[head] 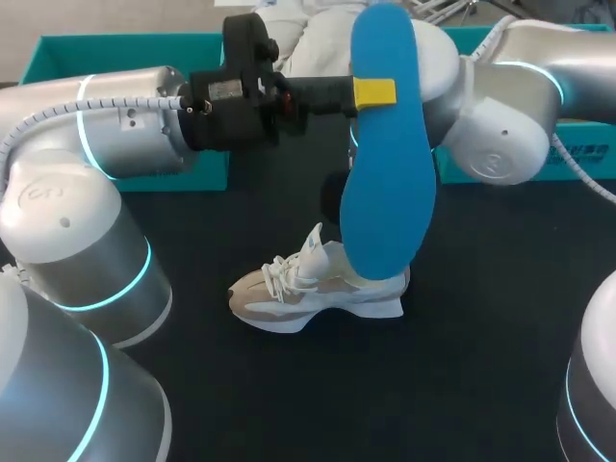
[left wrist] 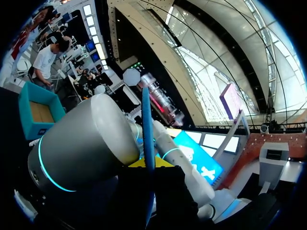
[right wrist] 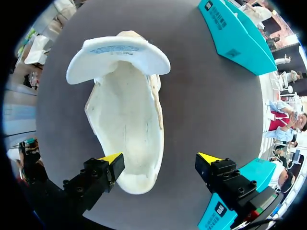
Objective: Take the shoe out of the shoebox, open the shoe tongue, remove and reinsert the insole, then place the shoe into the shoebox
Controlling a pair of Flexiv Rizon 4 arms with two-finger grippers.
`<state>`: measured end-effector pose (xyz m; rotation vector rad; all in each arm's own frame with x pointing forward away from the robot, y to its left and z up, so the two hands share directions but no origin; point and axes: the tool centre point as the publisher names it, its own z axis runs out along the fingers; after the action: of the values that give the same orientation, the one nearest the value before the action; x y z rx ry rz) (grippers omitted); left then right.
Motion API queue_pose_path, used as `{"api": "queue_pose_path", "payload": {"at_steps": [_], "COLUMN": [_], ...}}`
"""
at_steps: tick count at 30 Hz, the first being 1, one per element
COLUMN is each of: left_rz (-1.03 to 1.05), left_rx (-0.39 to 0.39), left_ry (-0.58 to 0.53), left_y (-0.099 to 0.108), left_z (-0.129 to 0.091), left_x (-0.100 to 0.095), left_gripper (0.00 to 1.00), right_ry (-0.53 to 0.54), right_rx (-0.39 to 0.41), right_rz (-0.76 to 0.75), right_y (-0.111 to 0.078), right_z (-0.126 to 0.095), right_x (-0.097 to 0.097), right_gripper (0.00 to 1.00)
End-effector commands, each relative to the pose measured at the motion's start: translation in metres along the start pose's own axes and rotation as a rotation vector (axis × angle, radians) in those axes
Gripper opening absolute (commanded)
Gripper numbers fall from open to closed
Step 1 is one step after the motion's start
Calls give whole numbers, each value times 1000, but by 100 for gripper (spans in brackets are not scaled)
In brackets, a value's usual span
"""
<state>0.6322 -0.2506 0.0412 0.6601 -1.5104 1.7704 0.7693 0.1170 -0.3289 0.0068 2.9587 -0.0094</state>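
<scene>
Where the dark worktop lies nearest the robot, nothing rests on it; the bulky grey base links of the left arm fill that corner of the head view. A little farther in, the shoe stands on its sole on the worktop, pale with white laces, toe toward the left arm's side.

In the right wrist view the shoe is seen from straight above. Its tongue is folded forward and the pale inside is bare. The right jaws stand wide open above the heel end and grip nothing: one yellow fingertip is over the heel rim, the other over bare worktop beside the shoe.

Above the shoe, the blue insole hangs in the air, held up on end with its lower end well above the worktop. The left jaws are clamped on its upper part from two sides, one yellow fingertip pressed flat on the face toward the camera. In the left wrist view the insole appears edge-on as a thin blue strip running out from between the jaws.

The right arm comes in just behind the insole. Farthest back, one teal shoebox part sits behind the left arm and another teal part behind the right arm.
</scene>
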Motion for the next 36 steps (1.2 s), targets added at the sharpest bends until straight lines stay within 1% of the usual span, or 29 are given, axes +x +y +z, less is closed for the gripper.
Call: {"api": "queue_pose_path", "payload": {"at_steps": [1, 7, 14, 21, 22, 24, 26, 27, 28, 29, 31, 36], "left_rz": [1, 1, 1, 1, 1, 1, 1, 1, 1, 1, 1, 1], "left_rx": [3, 3, 3, 3, 3, 3, 3, 3, 3, 3, 3, 3], "left_ry": [1, 1, 1, 1, 1, 1, 1, 1, 1, 1, 1, 1], "left_y": [2, 2, 2, 2, 2, 2, 2, 2, 2, 2, 2, 2], "left_z": [2, 2, 2, 2, 2, 2, 2, 2, 2, 2, 2, 2], "left_x": [-1, -1, -1, -1, -1, -1, -1, -1, -1, -1, -1, -1], "left_gripper": [0, 0, 0, 0, 0, 0, 0, 0, 0, 0, 0, 0], "right_ry": [11, 28, 47, 68, 69, 80, 88, 94, 95, 98, 103, 125], "right_rx": [-4, -21, -22, -21, -23, -18, -20, -16, -15, -13, -3, 16], "right_rz": [2, 13, 9, -25, -24, -27, -25, -28, -28, -28, -27, 43], "right_y": [12, 14, 17, 26, 26, 26, 26, 25, 25, 24, 22, 16], "right_z": [27, 49, 56, 65, 66, 68, 69, 70, 70, 70, 70, 63], "right_x": [-2, 1, 0, -6, -6, -5, -3, -3, -2, -2, 0, 7], "right_gripper": [100, 100, 100, 100, 91, 45, 33, 13, 4, 0, 0, 0]}}
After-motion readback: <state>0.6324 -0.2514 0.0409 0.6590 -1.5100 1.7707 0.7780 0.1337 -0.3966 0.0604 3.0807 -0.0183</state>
